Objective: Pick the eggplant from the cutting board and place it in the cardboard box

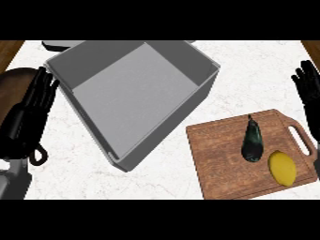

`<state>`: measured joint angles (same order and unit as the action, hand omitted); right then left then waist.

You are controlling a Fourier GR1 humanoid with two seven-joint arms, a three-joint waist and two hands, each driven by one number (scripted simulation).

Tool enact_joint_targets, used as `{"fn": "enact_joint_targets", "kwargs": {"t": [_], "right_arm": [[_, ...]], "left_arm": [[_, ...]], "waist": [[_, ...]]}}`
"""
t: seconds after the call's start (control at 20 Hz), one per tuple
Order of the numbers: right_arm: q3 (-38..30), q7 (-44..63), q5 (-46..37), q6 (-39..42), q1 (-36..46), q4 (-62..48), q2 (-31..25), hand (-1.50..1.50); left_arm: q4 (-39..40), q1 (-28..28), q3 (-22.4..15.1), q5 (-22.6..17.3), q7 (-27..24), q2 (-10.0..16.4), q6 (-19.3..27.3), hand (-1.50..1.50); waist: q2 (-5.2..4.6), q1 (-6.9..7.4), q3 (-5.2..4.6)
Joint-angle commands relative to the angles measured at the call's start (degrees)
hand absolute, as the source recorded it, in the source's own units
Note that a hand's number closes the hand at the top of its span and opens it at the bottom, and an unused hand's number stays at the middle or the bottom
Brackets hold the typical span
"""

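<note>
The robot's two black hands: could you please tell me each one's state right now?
Left black hand: open, holding nothing.
Right black hand: open, holding nothing.

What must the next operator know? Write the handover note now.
Left hand: open, resting at the left edge, holding nothing.
Right hand: open, resting at the right edge, beside the brown wooden cutting board.
Dark, elongated eggplant: lies on the board, next to a yellow lemon, untouched.
Grey open-topped box: stands left of the board.
Done: nothing. Left: grasp the eggplant, put it in the box.
</note>
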<state>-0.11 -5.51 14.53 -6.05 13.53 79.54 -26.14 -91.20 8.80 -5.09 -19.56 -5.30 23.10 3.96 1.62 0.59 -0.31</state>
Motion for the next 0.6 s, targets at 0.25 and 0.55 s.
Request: {"fn": "enact_joint_targets", "kwargs": {"t": [0.25,0.55], "right_arm": [[-0.3,22.3,-6.1,-24.6,-7.0,-7.6,8.6,-1.50],[13.7,26.3,-30.6,-27.3,-12.4,-13.7,-3.1,-1.50]], "left_arm": [[0.4,0.7,-8.1,8.9,4.1,2.6,-1.0,0.00],[-0.2,0.4,-10.8,8.7,5.6,1.5,-2.6,0.00]], "waist": [[-2.06,-3.28,0.11],[-3.00,-1.29,-0.58]]}}
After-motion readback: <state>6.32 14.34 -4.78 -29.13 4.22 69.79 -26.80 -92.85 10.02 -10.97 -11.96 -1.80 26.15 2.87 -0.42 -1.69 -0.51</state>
